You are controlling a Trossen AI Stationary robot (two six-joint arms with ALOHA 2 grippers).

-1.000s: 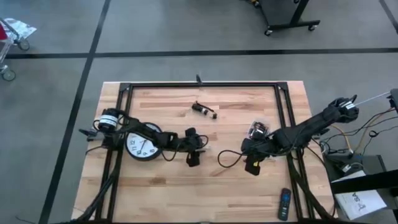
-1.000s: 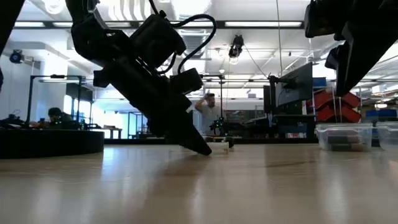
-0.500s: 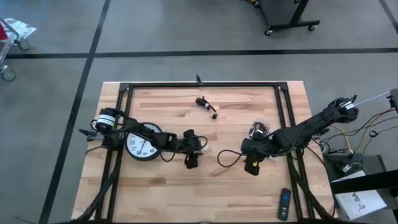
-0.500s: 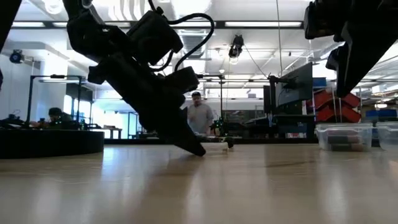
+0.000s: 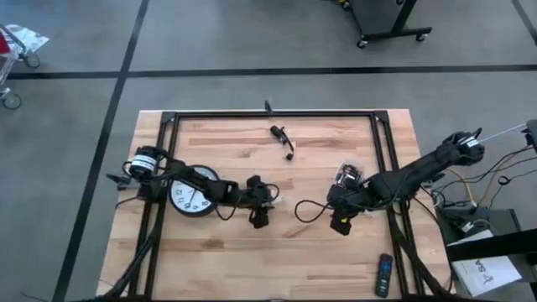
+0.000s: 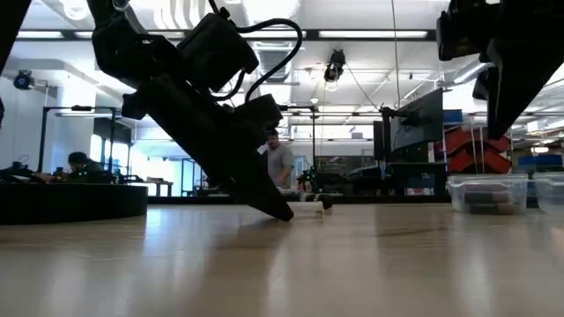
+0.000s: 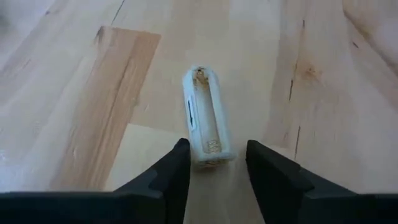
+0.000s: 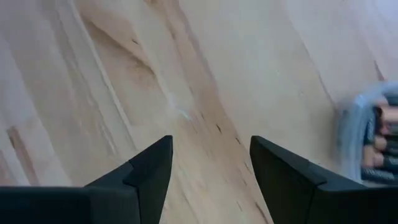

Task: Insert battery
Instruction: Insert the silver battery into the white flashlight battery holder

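Observation:
A white single-cell battery holder (image 7: 207, 118) lies empty on the wood with its open side up. In the high view it is a pale speck (image 5: 273, 203) at mid-table. My left gripper (image 7: 214, 163) is open and low over the table. Its fingertips stand on either side of the holder's near end. My right gripper (image 8: 211, 163) is open above bare wood, right of the middle (image 5: 340, 223). Beside it stands a clear tub of batteries (image 8: 374, 144), also visible from above (image 5: 348, 176). My left gripper has the holder's near end (image 7: 209, 155) between its open fingertips. It comes in slanting down and lies along the holder. I cannot tell whether either finger (image 7: 176, 163) touches it. The holder lies flat on the table.
A round white wall clock (image 5: 191, 195) lies face up under the left arm. A small black object (image 5: 281, 138) lies near the far middle. A black remote (image 5: 383, 275) lies at the near right corner. A black frame (image 5: 268, 112) borders the table.
The small black object at the far middle has slid toward the far edge and turned about, with no gripper near it. In the low view my left gripper has shifted slightly along the table. Both grippers stay open.

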